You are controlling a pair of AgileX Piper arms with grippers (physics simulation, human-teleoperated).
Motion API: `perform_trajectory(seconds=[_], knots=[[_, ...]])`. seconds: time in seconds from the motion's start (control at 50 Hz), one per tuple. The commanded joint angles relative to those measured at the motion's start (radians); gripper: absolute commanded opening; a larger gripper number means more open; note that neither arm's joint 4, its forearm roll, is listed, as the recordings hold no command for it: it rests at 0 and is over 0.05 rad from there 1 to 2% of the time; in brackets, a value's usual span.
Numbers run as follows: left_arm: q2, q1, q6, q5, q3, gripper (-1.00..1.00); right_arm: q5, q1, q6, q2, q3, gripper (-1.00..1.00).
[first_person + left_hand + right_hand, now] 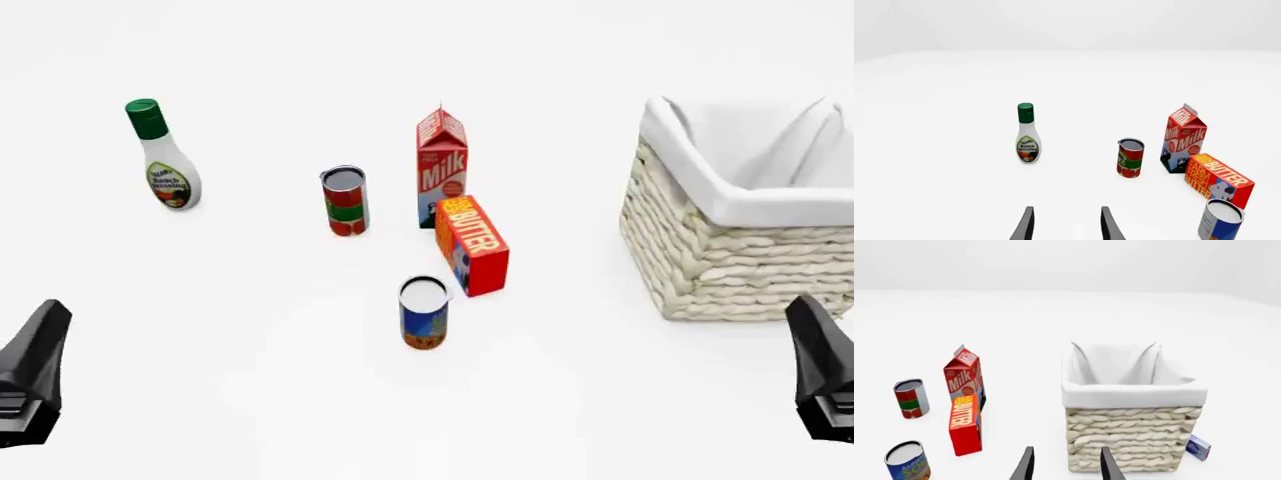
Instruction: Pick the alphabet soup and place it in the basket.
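The alphabet soup [423,313] is a small can with a silver-white top and a blue label turning orange at the bottom; it stands upright on the white table in the middle of the front view, also visible as the alphabet soup [1219,220] and the alphabet soup [907,460] in the wrist views. The cream wicker basket [747,262] with white lining stands at the right; its woven wall [1131,437] fills part of the right wrist view. My left gripper [1067,225] is open and empty near the front left. My right gripper [1066,465] is open and empty just before the basket.
Behind the soup stand a butter box [473,244], a milk carton [441,166] and a red-and-green can [344,200]. A ranch dressing bottle [162,157] stands at the far left. A small blue-and-white box [1197,447] lies beside the basket.
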Motion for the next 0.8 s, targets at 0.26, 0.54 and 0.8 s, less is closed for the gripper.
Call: perform_trajectory(seconds=[0.26,0.54,0.8], knots=[[0.0,0.0,0.0,0.0,0.0,1.0,0.005,0.013,0.001,-0.014,0.01,1.0],[0.0,0.0,0.0,0.0,0.0,1.0,0.048,0.069,-0.004,-0.016,-0.062,1.0],[0.0,0.0,0.0,0.0,0.0,1.0,0.105,0.185,-0.027,-0.016,-0.144,1.0]])
